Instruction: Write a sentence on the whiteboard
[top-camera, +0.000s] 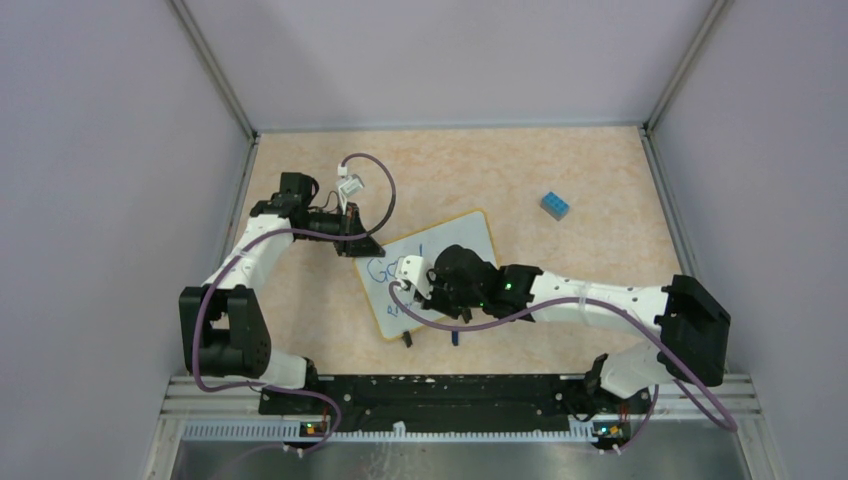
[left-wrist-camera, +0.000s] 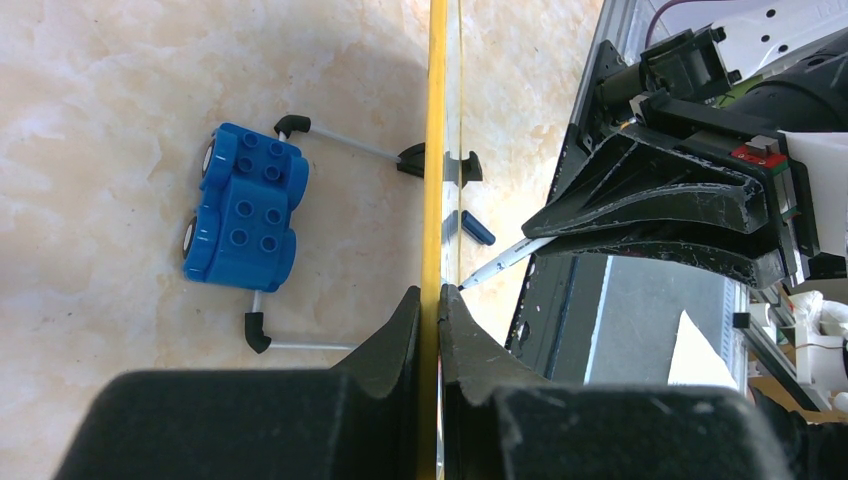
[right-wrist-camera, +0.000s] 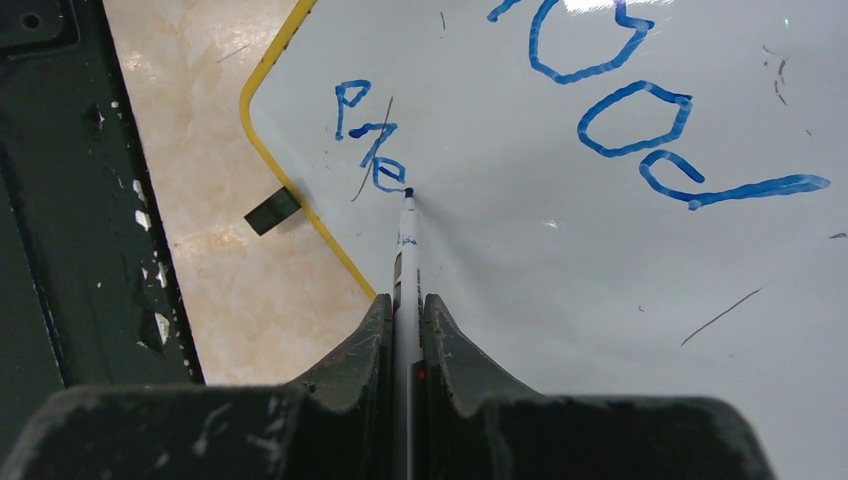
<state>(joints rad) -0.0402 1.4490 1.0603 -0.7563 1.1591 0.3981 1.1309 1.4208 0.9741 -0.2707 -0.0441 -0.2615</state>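
Note:
The whiteboard (top-camera: 455, 240) stands tilted at the table's middle, its yellow rim edge-on in the left wrist view (left-wrist-camera: 436, 150). My left gripper (top-camera: 358, 243) is shut on that rim at the board's far left corner (left-wrist-camera: 438, 295). My right gripper (top-camera: 420, 288) is shut on a white marker (right-wrist-camera: 407, 250), whose blue tip touches the board face (right-wrist-camera: 600, 290). The sentence shows in blue: "Good" (right-wrist-camera: 620, 110) and, near the lower corner, a short scrawl (right-wrist-camera: 368, 140) ending at the tip. The lettering also shows in the top view (top-camera: 385, 268), partly hidden by my right wrist.
A small blue block (top-camera: 555, 206) lies at the back right, also in the left wrist view (left-wrist-camera: 245, 205). A blue marker cap (top-camera: 455, 338) and black clip feet (top-camera: 406, 339) sit at the board's near edge. The black base rail (top-camera: 440, 390) runs along the front. Enclosure walls stand on three sides.

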